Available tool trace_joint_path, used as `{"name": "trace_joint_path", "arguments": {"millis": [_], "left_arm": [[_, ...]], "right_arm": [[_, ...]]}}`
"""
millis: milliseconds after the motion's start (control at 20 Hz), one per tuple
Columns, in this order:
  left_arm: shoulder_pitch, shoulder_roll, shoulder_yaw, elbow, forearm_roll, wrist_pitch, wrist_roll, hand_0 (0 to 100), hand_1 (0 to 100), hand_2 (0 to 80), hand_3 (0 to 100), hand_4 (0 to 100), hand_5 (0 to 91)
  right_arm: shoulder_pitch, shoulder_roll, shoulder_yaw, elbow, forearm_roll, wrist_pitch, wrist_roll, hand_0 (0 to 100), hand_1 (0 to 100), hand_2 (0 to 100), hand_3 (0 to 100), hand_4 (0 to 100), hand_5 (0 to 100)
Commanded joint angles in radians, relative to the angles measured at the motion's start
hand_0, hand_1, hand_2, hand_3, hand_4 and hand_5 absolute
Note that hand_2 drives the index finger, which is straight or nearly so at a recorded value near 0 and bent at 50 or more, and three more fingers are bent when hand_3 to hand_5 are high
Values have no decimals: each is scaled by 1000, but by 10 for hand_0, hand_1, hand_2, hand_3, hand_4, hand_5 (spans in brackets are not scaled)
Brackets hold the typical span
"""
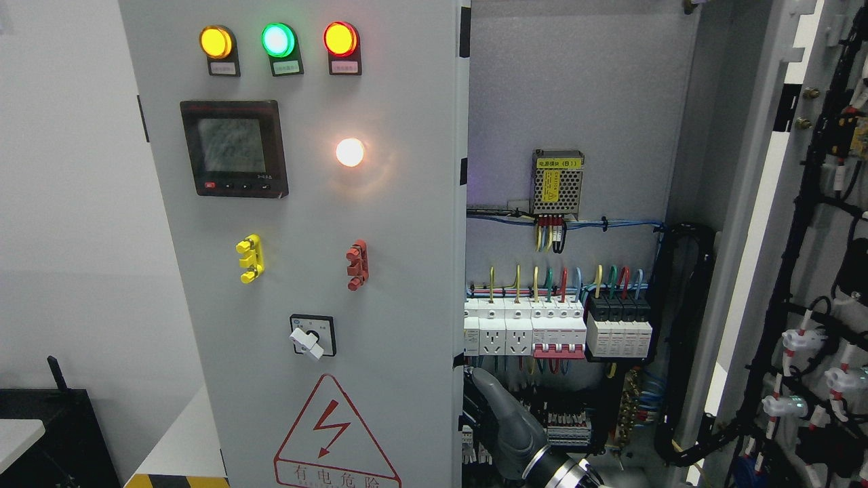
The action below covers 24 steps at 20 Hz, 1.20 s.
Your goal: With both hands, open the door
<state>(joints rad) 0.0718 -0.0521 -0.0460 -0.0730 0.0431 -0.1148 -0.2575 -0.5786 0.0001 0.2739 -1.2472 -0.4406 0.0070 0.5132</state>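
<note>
The left door [305,271] fills the left and centre of the frame, and the right door [800,271] stands open at the right edge. A hand [505,423] at bottom centre reaches behind the left door's edge; whether its fingers are apart or together I cannot tell

Grey left door [305,271] shut, carrying lamps, meter and switch, right door [780,237] swung wide open, wiring on its inner face
</note>
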Motion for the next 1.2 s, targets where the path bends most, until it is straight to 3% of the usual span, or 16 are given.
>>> {"name": "trace_joint_path", "arguments": {"millis": [0,100,1152], "left_arm": [[0,0,0,-1,0,0,0,0,0,0,0,0,0],[0,0,0,1,0,0,0,0,0,0,0,0,0],[0,0,0,1,0,0,0,0,0,0,0,0,0]], "right_arm": [[29,-29,10,-38,-20,-2,22,383,0,0,0,0,0],[36,-29,10,-54,-20,-4,45,384,0,0,0,0,0],[33,-28,11,-69,-35,-2,94,383,0,0,0,0,0]]}}
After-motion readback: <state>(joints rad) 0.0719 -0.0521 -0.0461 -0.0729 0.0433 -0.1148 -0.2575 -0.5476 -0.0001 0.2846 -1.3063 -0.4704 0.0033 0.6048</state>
